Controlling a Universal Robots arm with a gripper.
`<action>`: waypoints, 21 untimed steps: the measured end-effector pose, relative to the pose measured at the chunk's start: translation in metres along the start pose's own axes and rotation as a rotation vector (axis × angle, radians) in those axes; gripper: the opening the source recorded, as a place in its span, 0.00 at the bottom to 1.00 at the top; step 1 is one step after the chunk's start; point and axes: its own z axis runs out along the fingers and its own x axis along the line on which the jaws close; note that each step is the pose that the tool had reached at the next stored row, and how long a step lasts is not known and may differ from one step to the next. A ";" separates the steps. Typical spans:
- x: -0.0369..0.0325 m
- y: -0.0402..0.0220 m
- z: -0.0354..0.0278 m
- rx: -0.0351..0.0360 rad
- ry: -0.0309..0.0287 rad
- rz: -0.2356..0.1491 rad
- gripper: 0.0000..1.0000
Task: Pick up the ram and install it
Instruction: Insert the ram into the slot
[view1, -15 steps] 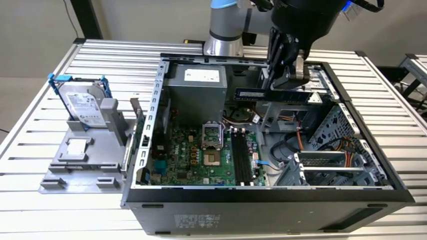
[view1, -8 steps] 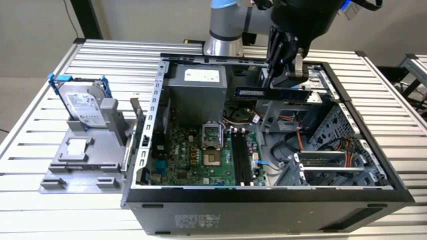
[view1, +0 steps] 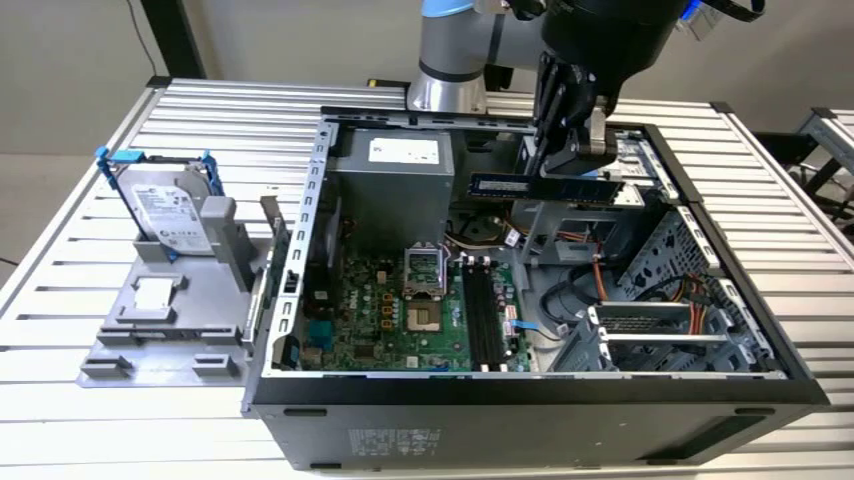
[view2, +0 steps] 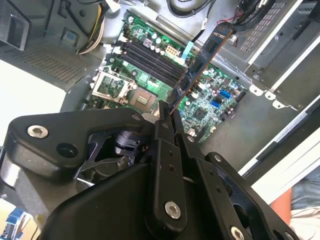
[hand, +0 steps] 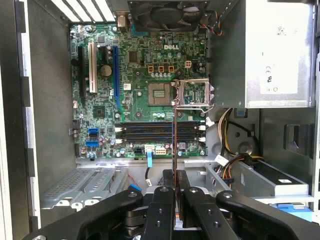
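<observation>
One silver hard drive (view1: 167, 205) in a blue-handled frame is standing upright on a grey holder (view1: 160, 300) at the exterior view's left. The holder is resting on a slatted metal surface (view1: 54, 260) beside an open computer case (view1: 534, 410). Inside the case, a green motherboard (view1: 387, 315) is lying flat, with a bare processor socket (view1: 424, 268) near its middle and long black slots (view1: 483, 315) just to the exterior view's right of the socket. A grey power supply (view1: 394, 175) is sitting in the far part of the case.

Further right, the arm's black tool (view1: 591, 168) is hanging over the case with its fingers closed on the ram (view1: 541, 188). The long, thin stick is being held level and clear of the board, beside the power supply's upper edge and above the grey drive bays (view1: 654, 320). It is running crosswise to the slots below.

In the second wrist view the ram (view2: 200, 65) is jutting out from the tool (view2: 167, 112) over the motherboard (view2: 205, 105), apart from the slots (view2: 150, 56). In the first wrist view the ram (hand: 174, 135) is showing edge-on as a thin line rising from the tool (hand: 175, 175) and crossing the slots (hand: 150, 132).
</observation>
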 end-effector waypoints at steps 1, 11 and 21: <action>0.0000 0.0000 0.0000 0.0000 0.0000 0.000 0.00; 0.0000 0.0000 0.0000 0.0026 -0.0016 0.103 0.00; 0.0000 0.0000 0.0000 0.0063 -0.0039 0.247 0.00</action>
